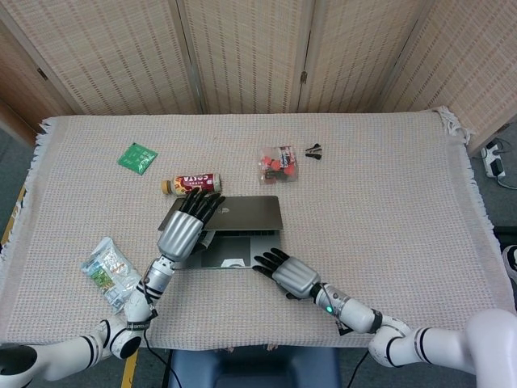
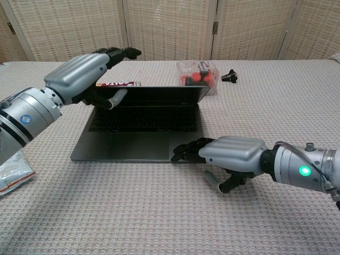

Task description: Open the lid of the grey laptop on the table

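— Where is the laptop [image 2: 142, 123], and how will it handle for you?

— It lies about midway between the front and back edges of the table [image 1: 388, 194], a little left of centre, with the lid [image 1: 242, 212] part-way up. Expect a stiff, smooth, hinged slab: the lid looks thin and likely slippery, and the base looks light enough to lift or slide unless you pin it. Take the lid at its free top edge, towards the left, and push evenly; twisting one corner could strain the hinge.

— What is your left hand [image 2: 85, 76] doing?

— It has the lid's top left edge between its extended fingers, which reach over the back, and the thumb on the screen side. That is a loose pinch, not a tight fist.

— And the right hand [image 2: 229, 155]?

— Flat and holding nothing, fingers stretched forward, tips resting on the base's front right corner, beside the trackpad. It appears to steady the base. Keep it pressing down while you swing the lid.
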